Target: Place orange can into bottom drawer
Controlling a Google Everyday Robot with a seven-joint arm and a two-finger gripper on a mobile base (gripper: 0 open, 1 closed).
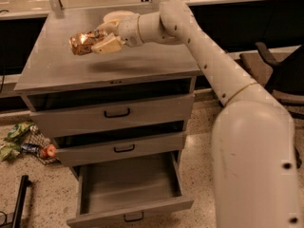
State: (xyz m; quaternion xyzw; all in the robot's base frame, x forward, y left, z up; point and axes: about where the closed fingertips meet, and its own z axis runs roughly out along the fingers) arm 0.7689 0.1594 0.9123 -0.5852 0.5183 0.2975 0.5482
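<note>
I see my cream pincer (99, 42) clamped around the small shiny golden-orange cylindrical can (81, 42), holding it on its side just above the left part of the grey metal worktop (57, 72), while the deep grey bottom drawer (130, 186) stands pulled open below.

Grey metal counter (142, 63) with a cream round bowl (118, 16) at its back edge, just behind the hand (95, 41) held above the top. Below, two shallow grey drawers, upper drawer (71, 120) and middle drawer (156, 144), each with a small black handle and a dark gap above. On the speckled floor (209, 175) at left, green wrappers (16, 132), a small reddish round thing (48, 151) and a black bar (20, 201). At right, a black office chair (278, 75).
</note>
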